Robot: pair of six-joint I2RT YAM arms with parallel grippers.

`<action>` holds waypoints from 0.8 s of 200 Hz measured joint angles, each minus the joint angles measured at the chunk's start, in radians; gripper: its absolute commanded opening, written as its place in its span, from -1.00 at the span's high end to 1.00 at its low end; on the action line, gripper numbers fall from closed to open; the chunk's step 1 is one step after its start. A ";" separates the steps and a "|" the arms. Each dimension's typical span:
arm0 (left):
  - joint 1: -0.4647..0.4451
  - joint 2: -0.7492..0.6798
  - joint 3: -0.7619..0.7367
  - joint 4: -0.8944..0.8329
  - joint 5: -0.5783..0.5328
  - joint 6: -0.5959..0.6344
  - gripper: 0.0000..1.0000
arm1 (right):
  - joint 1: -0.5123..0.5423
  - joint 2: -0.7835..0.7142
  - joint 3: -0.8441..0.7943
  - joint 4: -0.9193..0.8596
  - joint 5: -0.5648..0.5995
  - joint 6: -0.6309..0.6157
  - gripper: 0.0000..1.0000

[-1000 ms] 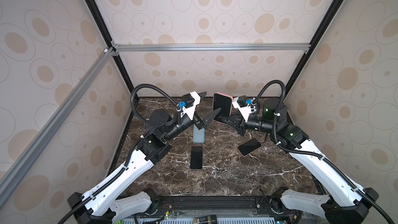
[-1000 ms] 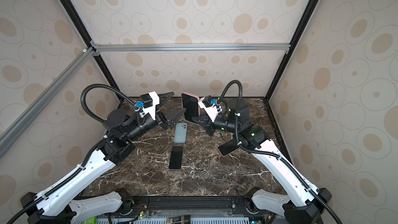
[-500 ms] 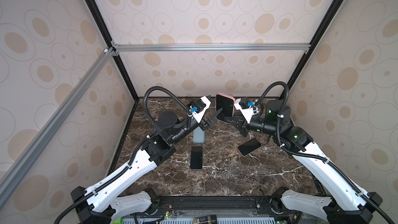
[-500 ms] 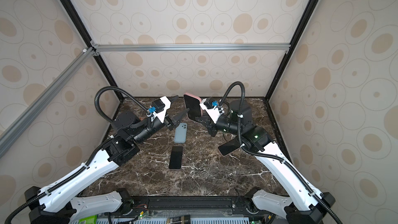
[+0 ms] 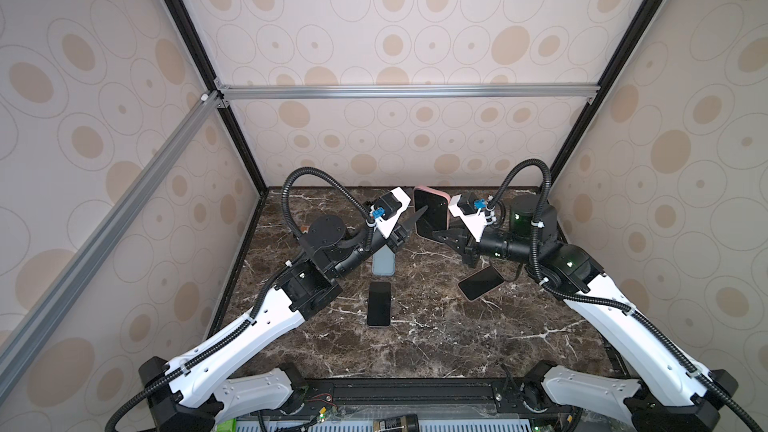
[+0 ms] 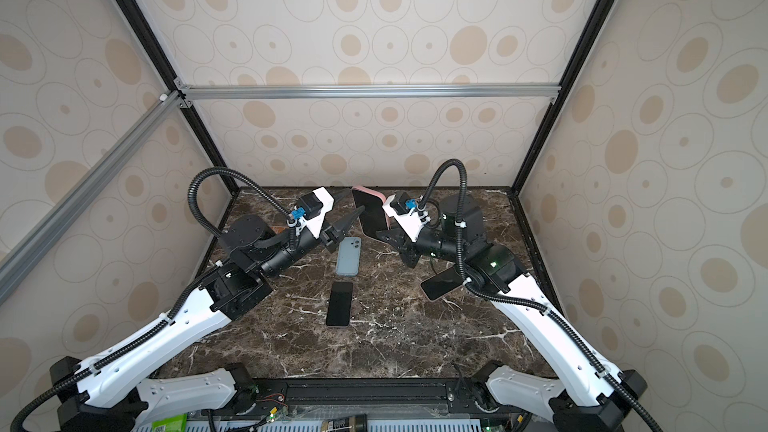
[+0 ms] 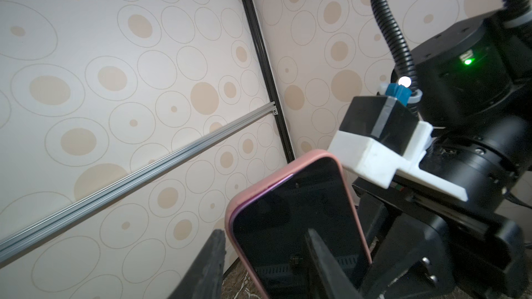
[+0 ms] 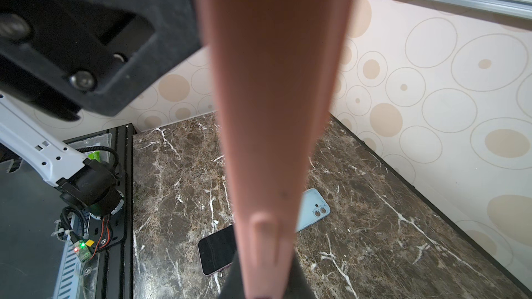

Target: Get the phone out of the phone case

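**A:** What is the phone case like?

**B:** Smooth matte pink with rounded corners, and the glossy black phone sits inside it. It stands upright in the air over the back of the desk. The right pincer is pinching its lower end.

**A:** And the left pincer?

**B:** It is spread. One tapered black finger lies across the screen and the other is behind the case's long edge. I cannot tell whether they touch it.

**A:** What is around it?

**B:** The desk is brown marble with white veins. A pale blue handset lies camera side up, with a dark handset just beside it. A tilted dark handset lies beside the right arm.
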 measured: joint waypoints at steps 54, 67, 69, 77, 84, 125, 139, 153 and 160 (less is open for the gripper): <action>-0.004 0.008 0.000 -0.003 -0.010 0.000 0.25 | 0.000 0.000 0.000 -0.004 0.008 -0.005 1.00; -0.004 0.009 0.002 -0.005 -0.011 0.000 0.25 | 0.000 0.000 0.000 -0.007 0.008 -0.006 1.00; -0.004 0.009 0.002 -0.005 -0.012 0.000 0.25 | 0.000 0.000 0.000 -0.007 0.008 -0.006 1.00; -0.005 0.009 0.002 -0.005 -0.014 0.000 0.26 | 0.000 0.000 0.000 -0.008 0.008 -0.008 1.00; -0.005 0.009 0.002 -0.005 -0.014 0.000 0.26 | 0.000 0.000 0.000 -0.008 0.008 -0.009 1.00; -0.005 0.009 0.002 -0.006 -0.017 0.001 0.26 | 0.000 0.000 0.000 -0.013 0.006 -0.013 1.00; -0.005 0.009 0.002 -0.007 -0.019 0.001 0.27 | 0.000 0.002 0.000 -0.015 0.004 -0.018 1.00; -0.005 0.009 0.002 -0.007 -0.022 0.001 0.28 | 0.001 0.005 0.000 -0.016 0.002 -0.024 1.00; -0.005 0.009 0.002 -0.007 -0.024 0.001 0.29 | 0.002 0.006 0.000 -0.016 0.002 -0.026 1.00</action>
